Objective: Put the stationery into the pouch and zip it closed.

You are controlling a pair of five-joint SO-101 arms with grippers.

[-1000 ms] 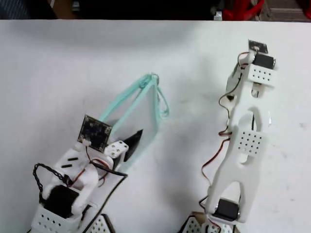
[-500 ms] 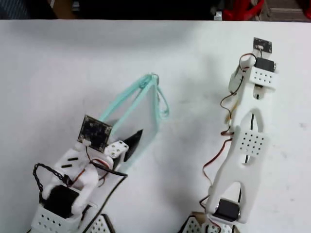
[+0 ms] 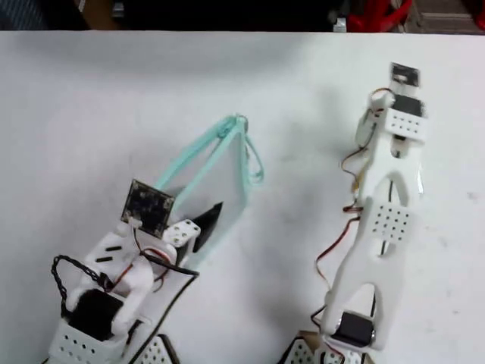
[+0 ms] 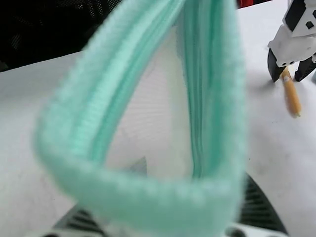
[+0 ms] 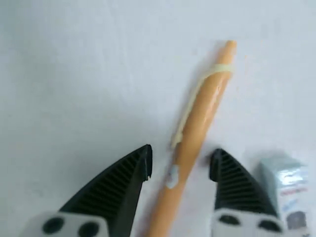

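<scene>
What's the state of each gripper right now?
Left gripper: shut on the pouch, at its rim.
Right gripper: open, jaws either side of the orange pen lying on the table, not clamped.

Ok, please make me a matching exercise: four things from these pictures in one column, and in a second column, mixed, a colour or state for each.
Things
1. pouch
2. pen
3. left gripper
4. right gripper

Colour or state
A. open, one finger on each side of the pen
B. orange
C. mint-green rim
D. shut on the pouch

Pairs: 1-C, 2-B, 3-D, 4-A
</scene>
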